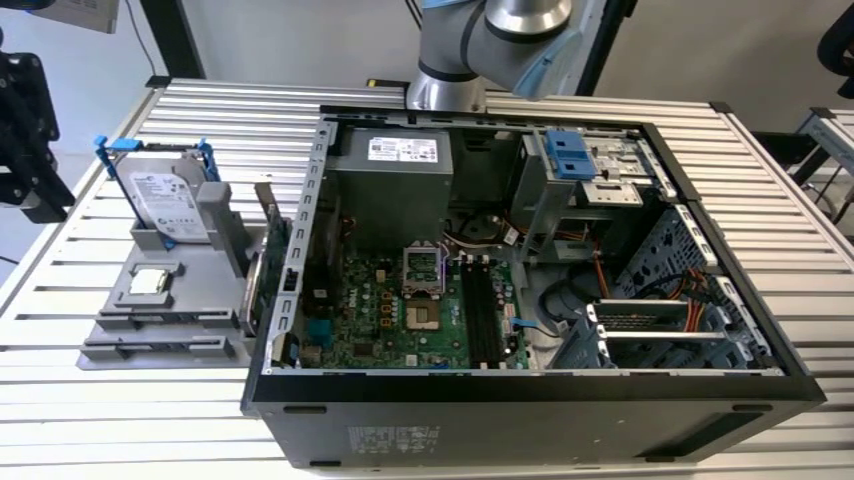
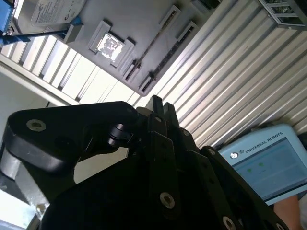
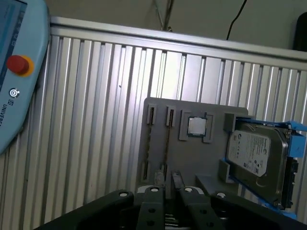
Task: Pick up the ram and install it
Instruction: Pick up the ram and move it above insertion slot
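The ram (image 3: pixel 167 143) is a thin stick standing edge-on in a slot of the grey holder (image 3: pixel 192 158), beside a small square chip (image 3: pixel 196 126). In the second wrist view the ram (image 2: pixel 151 42) is a thin dark line on the same holder (image 2: pixel 139 24). My gripper (image 3: pixel 168 186) hangs well above the holder, roughly over the ram's near end, and its black fingers (image 2: pixel 156 103) stand a little apart with nothing between them. In the exterior view, the open computer case (image 1: pixel 534 385) holds the motherboard (image 1: pixel 400 310) with its long black slots (image 1: pixel 478 310).
A silver hard drive in a blue bracket (image 3: pixel 259 155) stands on the holder (image 1: pixel 174 300). A green expansion card (image 1: pixel 274 270) stands upright between holder and case. A teach pendant (image 3: pixel 14 81) is held up by a person at the edge of the ribbed metal table (image 3: pixel 96 120). The arm's base (image 1: pixel 447 90) is behind the case.
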`<state>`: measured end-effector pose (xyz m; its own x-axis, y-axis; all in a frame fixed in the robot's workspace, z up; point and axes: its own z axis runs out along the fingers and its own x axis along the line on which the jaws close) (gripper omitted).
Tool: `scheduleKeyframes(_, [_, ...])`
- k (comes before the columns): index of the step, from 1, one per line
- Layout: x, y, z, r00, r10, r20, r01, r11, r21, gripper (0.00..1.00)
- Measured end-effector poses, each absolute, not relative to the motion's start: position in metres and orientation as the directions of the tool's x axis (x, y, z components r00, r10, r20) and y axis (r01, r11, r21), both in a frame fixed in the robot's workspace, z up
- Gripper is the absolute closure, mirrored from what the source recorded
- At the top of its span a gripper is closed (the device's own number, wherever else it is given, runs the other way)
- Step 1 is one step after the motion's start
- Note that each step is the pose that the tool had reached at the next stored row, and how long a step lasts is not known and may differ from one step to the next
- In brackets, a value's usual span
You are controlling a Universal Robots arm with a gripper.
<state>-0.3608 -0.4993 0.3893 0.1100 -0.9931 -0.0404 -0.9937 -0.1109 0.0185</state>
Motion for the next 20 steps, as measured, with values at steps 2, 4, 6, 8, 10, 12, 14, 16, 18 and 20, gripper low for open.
scheduleKeyframes(2, [-0.3608, -0.4993, 0.3893, 0.110, -0.993, -0.040, -0.994, -0.111, 0.018, 0.00])
scheduleKeyframes(4, [-0.3608, -0.4993, 0.3893, 0.111, -0.993, -0.040, -0.994, -0.112, 0.019, 0.00])
scheduleKeyframes(6, [-0.3608, -0.4993, 0.3894, 0.111, -0.993, -0.040, -0.994, -0.112, 0.019, 0.00])
scheduleKeyframes(8, [-0.3608, -0.4992, 0.3893, 0.111, -0.993, -0.040, -0.994, -0.112, 0.018, 0.00])
scheduleKeyframes(10, [-0.3607, -0.4991, 0.3892, 0.096, -0.995, -0.040, -0.995, -0.097, 0.019, 0.00])
scheduleKeyframes(12, [-0.3607, -0.4992, 0.3883, 0.067, -0.997, -0.040, -0.998, -0.068, 0.019, 0.00])
scheduleKeyframes(14, [-0.3608, -0.4991, 0.3867, 0.036, -0.999, -0.040, -0.999, -0.037, 0.019, 0.00])
scheduleKeyframes(16, [-0.3608, -0.4991, 0.3844, 0.018, -0.999, -0.040, -1.000, -0.019, 0.018, 0.00])
scheduleKeyframes(18, [-0.3607, -0.4991, 0.3821, 0.009, -0.999, -0.040, -1.000, -0.010, 0.019, 0.00])
scheduleKeyframes(20, [-0.3607, -0.4991, 0.3804, 0.008, -0.999, -0.040, -1.000, -0.009, 0.019, 0.00])
